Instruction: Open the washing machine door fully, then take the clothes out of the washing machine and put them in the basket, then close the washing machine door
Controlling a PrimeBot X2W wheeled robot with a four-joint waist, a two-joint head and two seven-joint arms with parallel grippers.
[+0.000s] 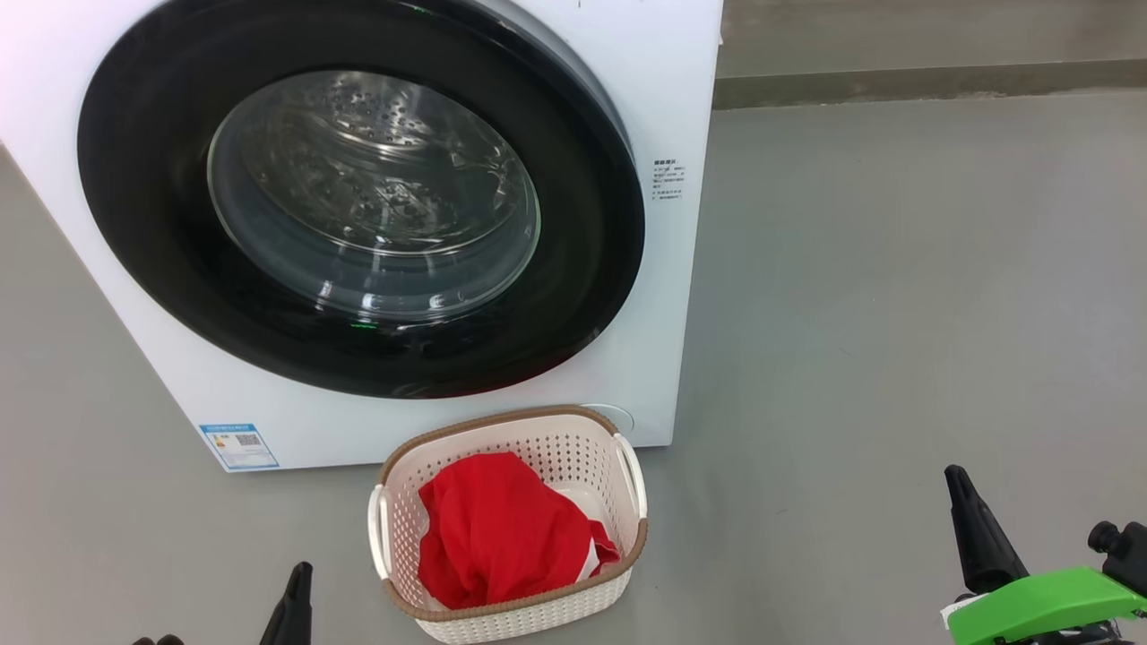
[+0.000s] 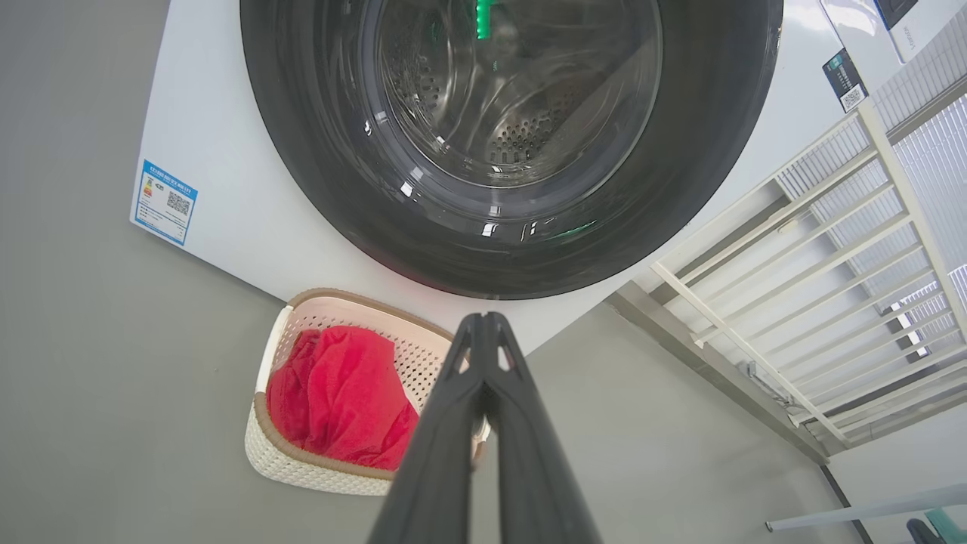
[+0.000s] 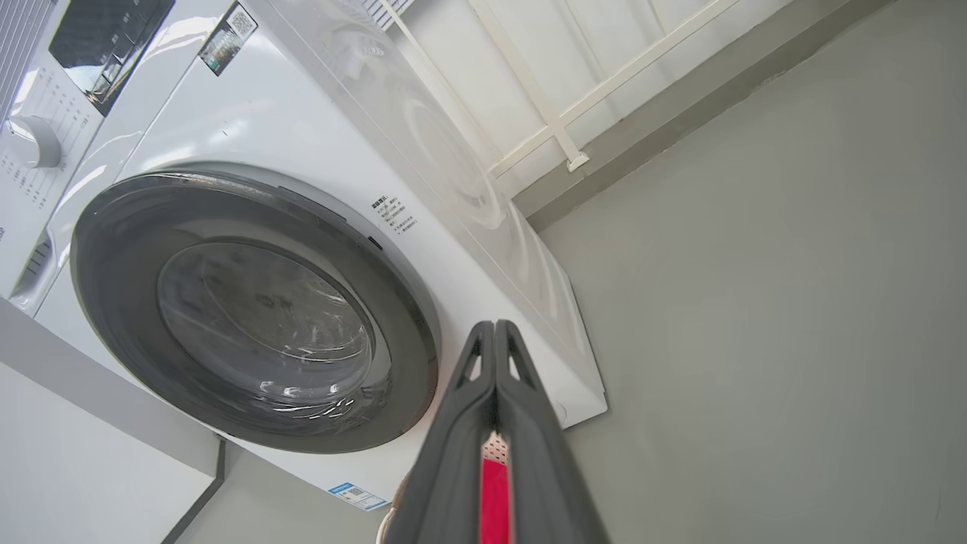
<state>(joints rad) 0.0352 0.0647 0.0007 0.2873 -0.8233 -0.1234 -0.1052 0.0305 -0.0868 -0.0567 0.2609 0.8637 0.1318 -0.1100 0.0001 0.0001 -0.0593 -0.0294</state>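
The big white boxy front-loading washing machine stands on the grey floor. Its large round door, with a glossy black rim and clear bulging glass, sits shut against its front. Just before it is the small cream perforated plastic basket with a brown woven-look rim, holding the bright red fabric clothes. My left claw and right claw are pinched together, empty, either side of the basket.

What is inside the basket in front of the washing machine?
The basket holds the clothes: crumpled red fabric with a white part on the right in the head view. The fabric covers most of the bottom, so anything beneath it cannot be seen.
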